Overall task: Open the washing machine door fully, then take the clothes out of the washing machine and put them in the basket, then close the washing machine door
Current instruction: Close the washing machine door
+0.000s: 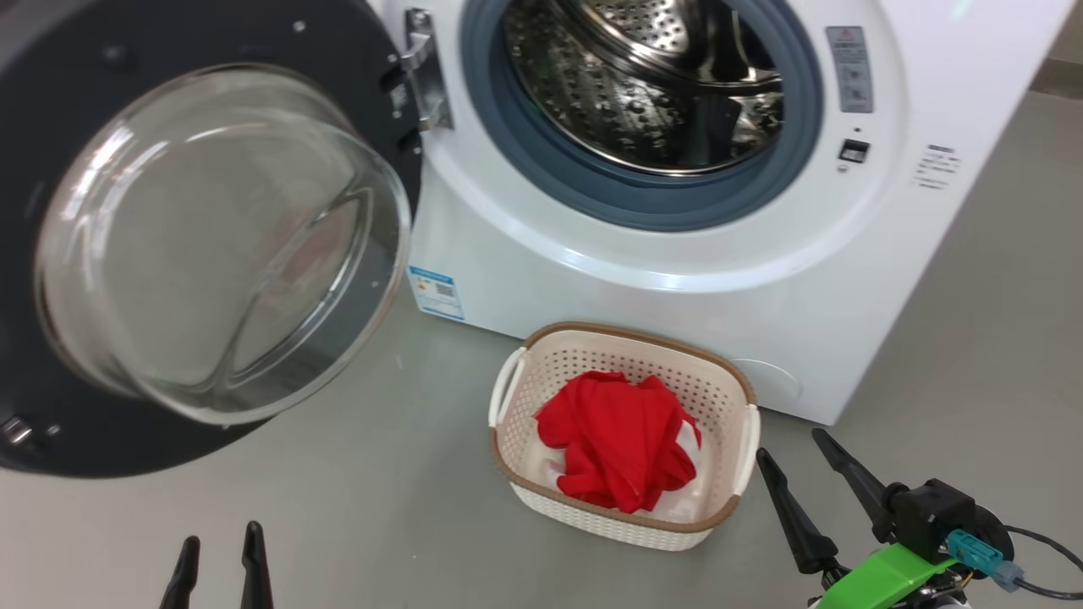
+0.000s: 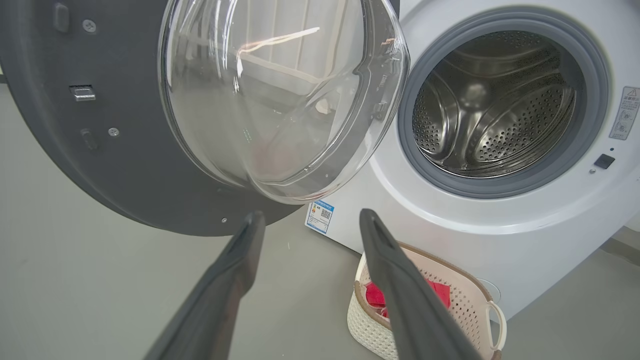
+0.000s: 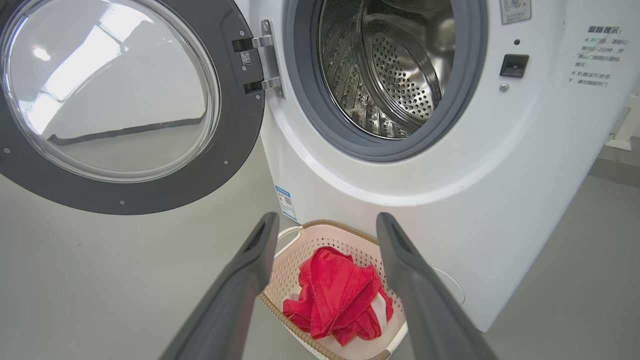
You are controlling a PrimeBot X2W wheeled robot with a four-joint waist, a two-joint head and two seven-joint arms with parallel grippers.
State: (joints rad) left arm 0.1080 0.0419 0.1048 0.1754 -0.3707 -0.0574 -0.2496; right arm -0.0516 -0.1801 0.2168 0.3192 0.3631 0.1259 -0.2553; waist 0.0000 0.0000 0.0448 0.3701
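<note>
The white washing machine (image 1: 643, 279) stands with its round black-rimmed glass door (image 1: 211, 245) swung wide open to the left, and its steel drum (image 1: 651, 76) looks bare. On the floor in front sits the cream basket (image 1: 728, 385), holding the red and white clothes (image 1: 622, 448). My left gripper (image 1: 218, 541) is open at the lower left, below the door. My right gripper (image 1: 791, 448) is open just right of the basket. The left wrist view shows the door (image 2: 125, 175), drum (image 2: 495, 105) and basket (image 2: 465, 295). The right wrist view shows the clothes (image 3: 335, 295) in the basket (image 3: 300, 250) between my fingers.
Grey floor (image 1: 355, 507) spreads around the machine and the basket. The open door overhangs the floor on the left. A blue label (image 1: 437, 293) is stuck on the machine's lower front. A wall base shows at the far right (image 3: 620, 140).
</note>
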